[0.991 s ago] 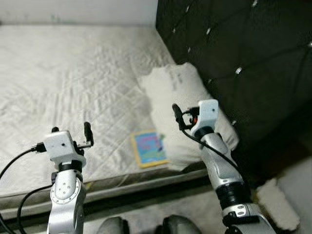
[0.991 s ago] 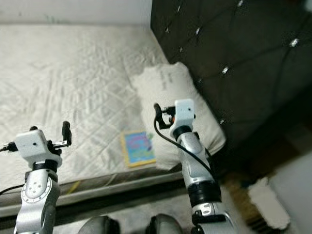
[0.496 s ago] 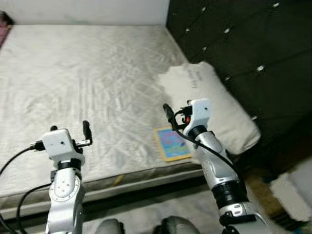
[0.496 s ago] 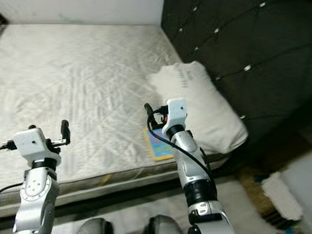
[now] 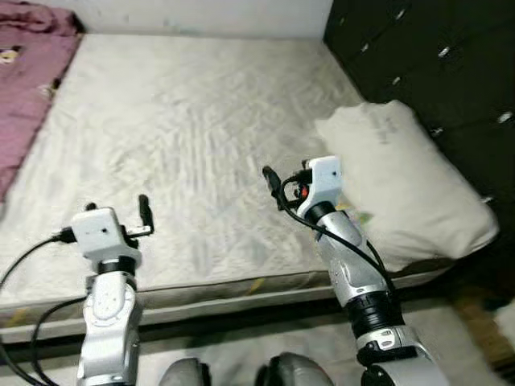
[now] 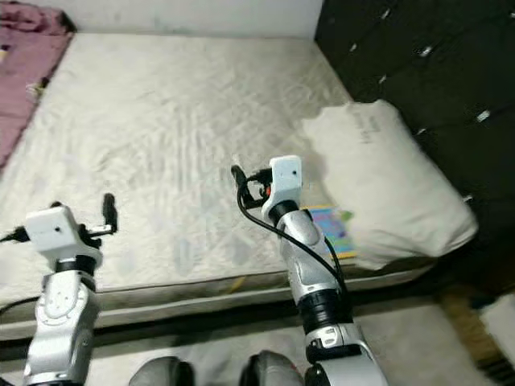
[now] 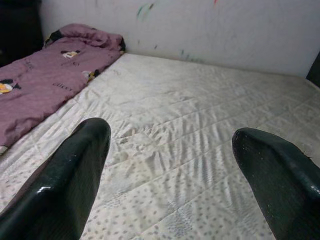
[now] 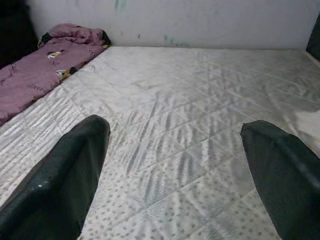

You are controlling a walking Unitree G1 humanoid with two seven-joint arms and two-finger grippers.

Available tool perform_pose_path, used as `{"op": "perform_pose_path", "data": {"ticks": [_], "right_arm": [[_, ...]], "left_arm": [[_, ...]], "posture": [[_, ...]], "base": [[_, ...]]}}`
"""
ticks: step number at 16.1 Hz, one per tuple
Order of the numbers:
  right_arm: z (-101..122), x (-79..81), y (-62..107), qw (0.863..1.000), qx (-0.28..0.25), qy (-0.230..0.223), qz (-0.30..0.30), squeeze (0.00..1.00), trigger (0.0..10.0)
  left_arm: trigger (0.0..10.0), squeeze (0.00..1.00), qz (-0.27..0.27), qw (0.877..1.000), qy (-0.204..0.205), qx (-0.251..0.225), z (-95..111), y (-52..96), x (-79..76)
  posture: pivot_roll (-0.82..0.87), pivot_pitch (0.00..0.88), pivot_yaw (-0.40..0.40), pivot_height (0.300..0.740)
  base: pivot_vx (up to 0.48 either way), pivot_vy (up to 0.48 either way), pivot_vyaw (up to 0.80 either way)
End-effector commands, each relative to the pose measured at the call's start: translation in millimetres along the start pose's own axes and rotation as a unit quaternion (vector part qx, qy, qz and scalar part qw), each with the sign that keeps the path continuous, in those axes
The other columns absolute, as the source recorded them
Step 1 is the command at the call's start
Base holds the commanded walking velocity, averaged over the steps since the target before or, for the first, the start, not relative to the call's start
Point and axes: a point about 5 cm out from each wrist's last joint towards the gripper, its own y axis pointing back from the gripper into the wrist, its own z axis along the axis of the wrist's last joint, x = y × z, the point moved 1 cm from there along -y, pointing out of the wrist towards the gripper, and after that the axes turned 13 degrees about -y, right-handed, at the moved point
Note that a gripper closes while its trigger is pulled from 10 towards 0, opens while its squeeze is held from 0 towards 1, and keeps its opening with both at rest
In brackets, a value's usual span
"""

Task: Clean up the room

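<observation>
A white quilted mattress lies before me. On its left side lies a crumpled purple blanket, also in the left wrist view. A white pillow rests at the head end on the right. A colourful picture book lies by the pillow near the front edge, partly behind my right arm. My left gripper is open over the front left edge of the mattress. My right gripper is open above the mattress, just left of the pillow. Neither holds anything.
A dark tufted headboard rises on the right behind the pillow. A white wall runs along the far side of the bed. The mattress's front edge is close to my feet, with pale floor below.
The camera has swung left: the pillow and book have slid right in the picture and the purple blanket has come into view. Both arms hold the same pose, fingers still open.
</observation>
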Motion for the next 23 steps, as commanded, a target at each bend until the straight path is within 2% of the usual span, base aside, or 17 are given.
{"op": "perform_pose_path", "data": {"ticks": [1, 5, 21, 23], "right_arm": [[-1.7, -10.8, 4.6, 1.000, 0.006, 0.003, -0.015, 0.00, 10.0], [-1.6, -10.8, 4.7, 1.000, 0.006, 0.008, -0.014, 0.00, 10.0], [-2.9, -10.6, -0.2, 1.000, 0.014, 0.005, -0.010, 0.00, 10.0], [-2.9, -10.6, -0.8, 1.000, 0.015, 0.006, -0.010, 0.00, 10.0]], "left_arm": [[10.0, 0.00, -0.011, 1.000, 0.007, 0.005, -0.8, 1.2, -6.1], [10.0, 0.00, -0.012, 1.000, 0.005, 0.007, -1.4, 0.8, -7.2], [10.0, 0.00, -0.011, 1.000, 0.016, 0.005, -0.3, -2.1, -8.3], [10.0, 0.00, -0.013, 1.000, 0.013, -0.004, 2.4, -2.8, -9.2]], "posture": [[-0.03, 0.098, -0.064, 0.740], [-0.04, 0.103, -0.065, 0.740], [-0.03, 0.092, -0.072, 0.740], [-0.03, 0.092, -0.071, 0.740]], "base": [[0.000, 0.480, 0.00], [0.000, 0.480, 0.45], [0.000, 0.480, 0.00], [0.000, 0.000, 0.00]]}}
